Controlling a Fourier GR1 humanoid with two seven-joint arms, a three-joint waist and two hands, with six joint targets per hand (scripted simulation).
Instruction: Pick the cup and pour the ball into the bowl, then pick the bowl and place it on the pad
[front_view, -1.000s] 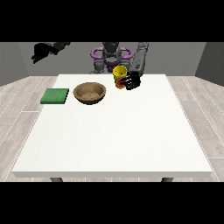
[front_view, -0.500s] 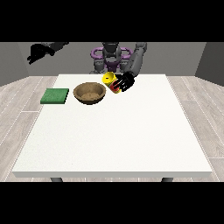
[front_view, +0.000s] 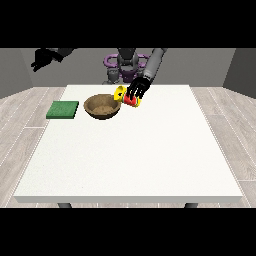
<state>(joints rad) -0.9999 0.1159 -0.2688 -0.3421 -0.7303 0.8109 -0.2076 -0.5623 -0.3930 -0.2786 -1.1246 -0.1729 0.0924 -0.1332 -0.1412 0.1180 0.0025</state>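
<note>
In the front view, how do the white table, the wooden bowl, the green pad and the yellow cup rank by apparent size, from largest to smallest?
1. White table, by far the largest.
2. Wooden bowl and green pad: they look about alike, so I do not rank them.
3. Yellow cup, smallest, tilted and partly covered by the robot hand at the view's right.

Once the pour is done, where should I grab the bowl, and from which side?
Take the bowl by its rim, probably the edge nearest the robot or the cup side, coming down from above. It sits upright with its mouth open, so a thumb and fingers can pinch the wall. The pad lies at its other side, so that path stays free.
</note>
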